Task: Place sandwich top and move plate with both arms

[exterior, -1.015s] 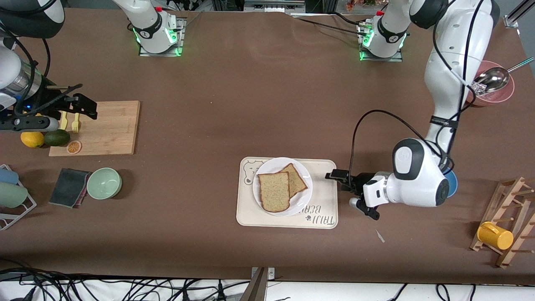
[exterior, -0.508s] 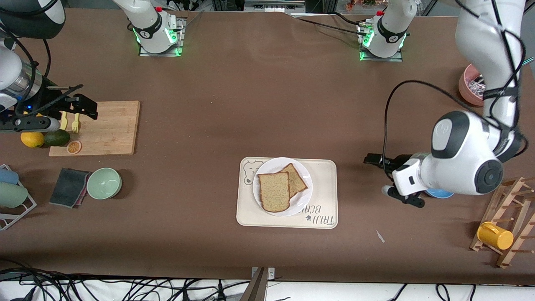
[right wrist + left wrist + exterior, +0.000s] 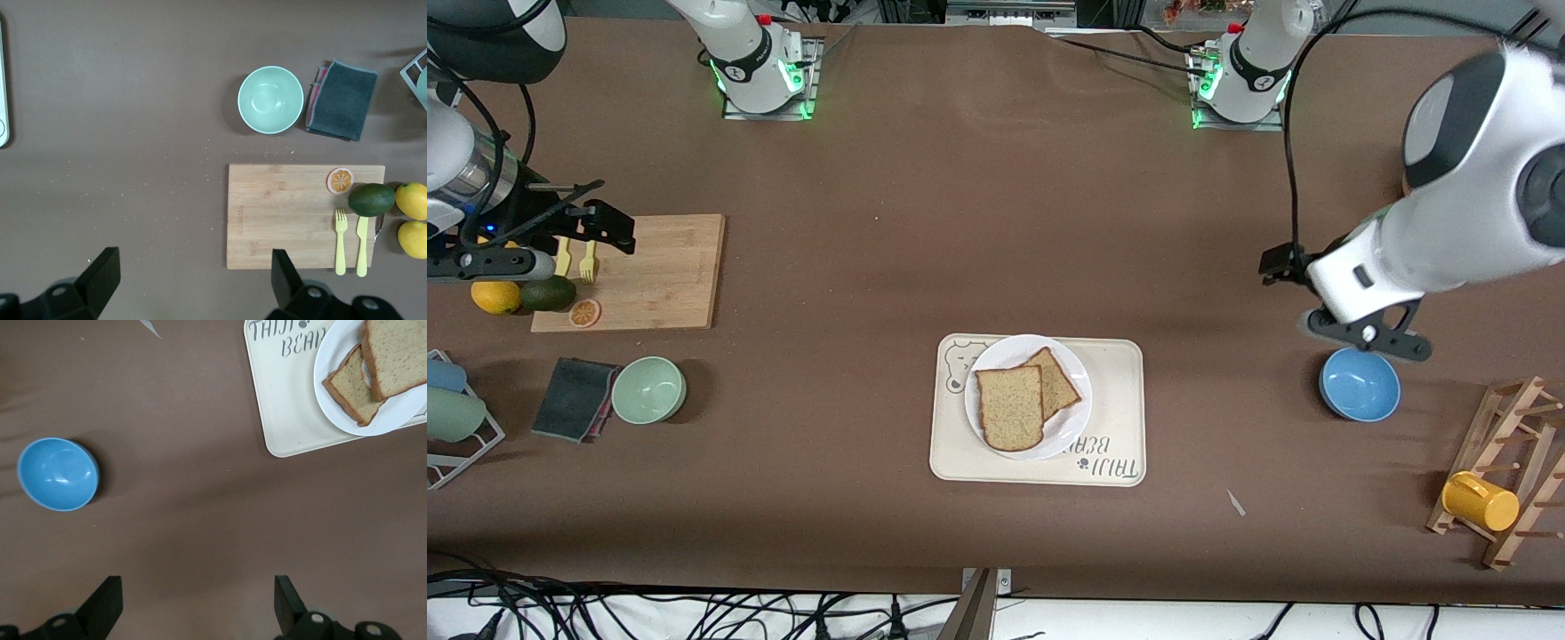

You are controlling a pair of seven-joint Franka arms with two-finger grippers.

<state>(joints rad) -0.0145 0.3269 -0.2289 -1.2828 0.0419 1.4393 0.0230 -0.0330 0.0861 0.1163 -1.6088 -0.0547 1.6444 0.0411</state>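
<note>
The brown table [image 3: 960,204] carries everything. The left arm [image 3: 1467,204] is raised over its own end of the table, and the left gripper [image 3: 1343,298] hangs in the air above bare table just beside the blue bowl [image 3: 1359,384]; its two fingers [image 3: 107,603] are spread wide apart and hold nothing. The right arm [image 3: 463,169] waits over its end of the table, and the right gripper [image 3: 600,227] is above the edge of the wooden cutting board [image 3: 654,271], also with fingers spread and empty.

Near the middle of the table lies the cream tray [image 3: 1116,418], and on it stands the white plate [image 3: 1005,356]. The top slice of bread [image 3: 1009,407] lies flat on the plate, partly covering a second slice [image 3: 1060,382] under it. Plate and bread are well apart from both grippers, between them, and somewhat closer to the left one.

A green bowl [image 3: 648,389] stands beside a dark cloth [image 3: 574,398], nearer to the front camera than the cutting board.
</note>
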